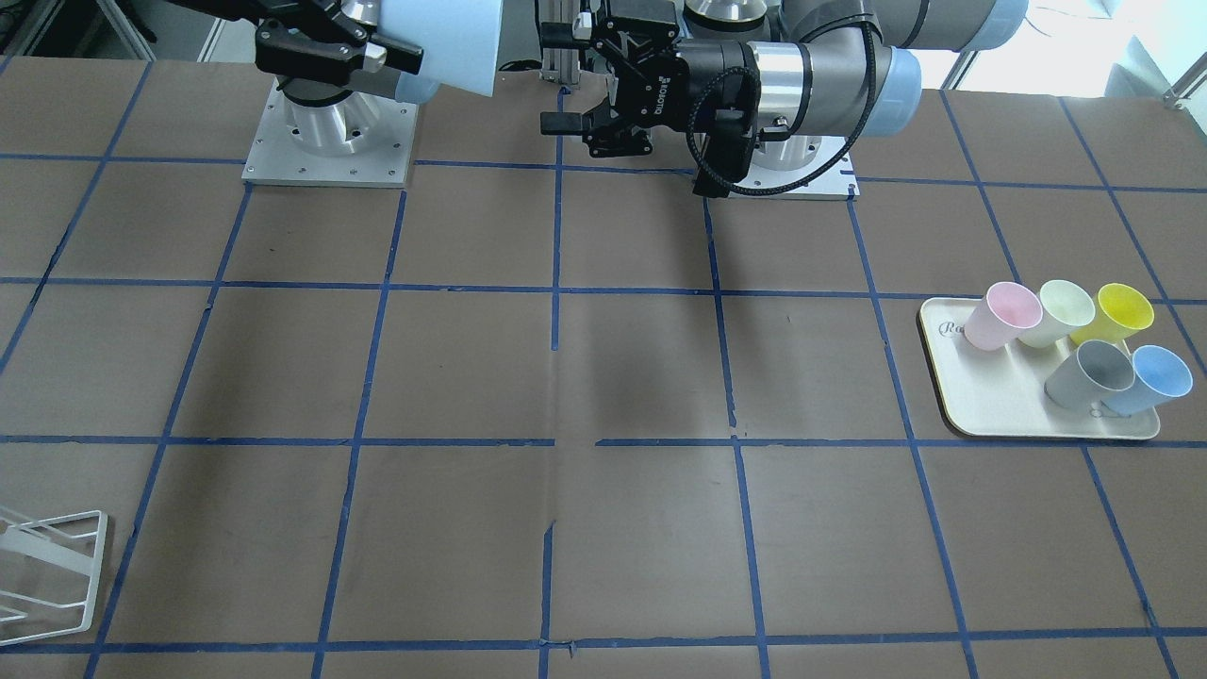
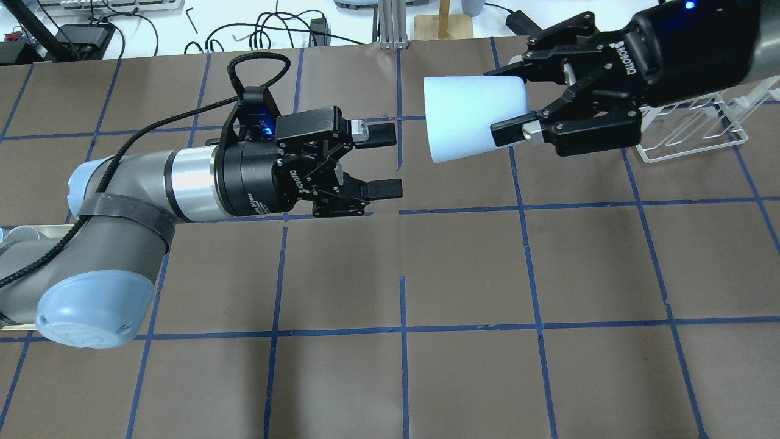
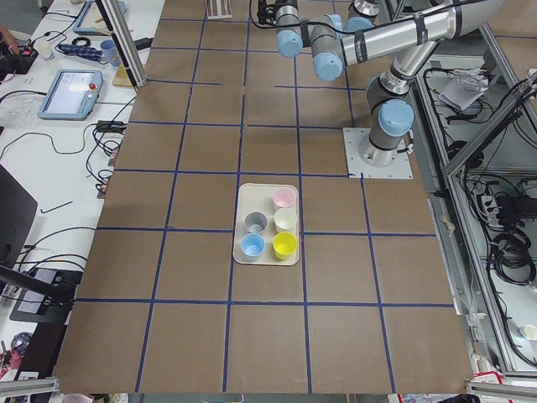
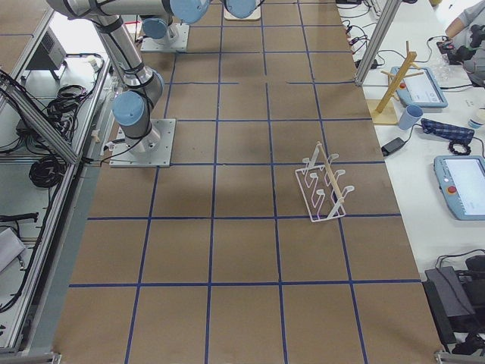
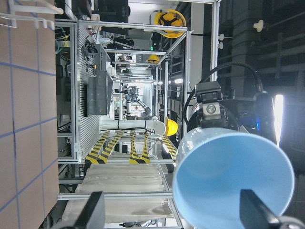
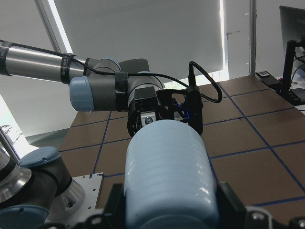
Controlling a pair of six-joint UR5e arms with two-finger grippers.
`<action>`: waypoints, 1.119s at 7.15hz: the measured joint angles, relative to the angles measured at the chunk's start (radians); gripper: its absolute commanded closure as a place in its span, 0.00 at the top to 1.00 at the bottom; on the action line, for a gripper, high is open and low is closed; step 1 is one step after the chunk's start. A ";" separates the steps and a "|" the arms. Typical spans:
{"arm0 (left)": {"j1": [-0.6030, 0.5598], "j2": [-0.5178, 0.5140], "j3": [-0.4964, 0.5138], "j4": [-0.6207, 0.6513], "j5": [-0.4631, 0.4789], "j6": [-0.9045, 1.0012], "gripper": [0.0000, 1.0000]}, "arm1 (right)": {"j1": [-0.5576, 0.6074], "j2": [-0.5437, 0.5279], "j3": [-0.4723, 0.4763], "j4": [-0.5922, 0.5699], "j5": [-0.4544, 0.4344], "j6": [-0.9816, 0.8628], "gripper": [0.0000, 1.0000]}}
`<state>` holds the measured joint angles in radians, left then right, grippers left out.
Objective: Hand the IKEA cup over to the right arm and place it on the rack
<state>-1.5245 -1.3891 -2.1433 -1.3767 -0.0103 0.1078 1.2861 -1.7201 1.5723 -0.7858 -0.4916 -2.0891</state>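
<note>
My right gripper [image 2: 509,100] is shut on the light blue IKEA cup [image 2: 469,119] and holds it sideways in the air, mouth toward my left gripper [image 2: 385,161]. The left gripper is open and empty, a short gap from the cup's mouth. In the front view the cup [image 1: 448,42] is at the top left and the left gripper [image 1: 558,80] is beside it. The left wrist view looks into the cup's mouth [image 5: 233,181]. The right wrist view shows the cup's side [image 6: 167,176]. The white wire rack [image 2: 694,131] stands on the table behind and below the right gripper.
A cream tray [image 1: 1000,405] on the robot's left side holds pink, pale, yellow and grey cups and a second light blue cup [image 1: 1155,377]. The rack also shows in the front view [image 1: 47,566] and the right side view [image 4: 324,186]. Both arm bases stand at the table's robot edge.
</note>
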 measured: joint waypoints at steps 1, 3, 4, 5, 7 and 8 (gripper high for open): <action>0.020 0.003 0.006 0.011 0.061 -0.055 1.00 | -0.040 0.008 0.004 -0.051 -0.051 0.013 0.35; 0.073 0.008 0.029 0.084 0.341 -0.137 1.00 | -0.101 0.075 0.006 -0.268 -0.227 0.077 0.34; 0.088 0.004 0.059 0.112 0.520 -0.160 1.00 | -0.121 0.132 0.003 -0.437 -0.345 0.136 0.34; 0.093 -0.007 0.106 0.113 0.687 -0.171 1.00 | -0.132 0.178 -0.001 -0.588 -0.478 0.204 0.34; 0.089 -0.022 0.211 0.033 1.030 -0.160 1.00 | -0.148 0.250 -0.002 -0.869 -0.796 0.346 0.34; 0.085 -0.024 0.253 -0.022 1.196 -0.140 1.00 | -0.158 0.300 -0.005 -0.993 -0.937 0.374 0.34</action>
<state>-1.4395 -1.4126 -1.8904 -1.3990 1.1854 -0.0324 1.1279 -1.4198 1.5675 -1.7783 -1.4289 -1.7155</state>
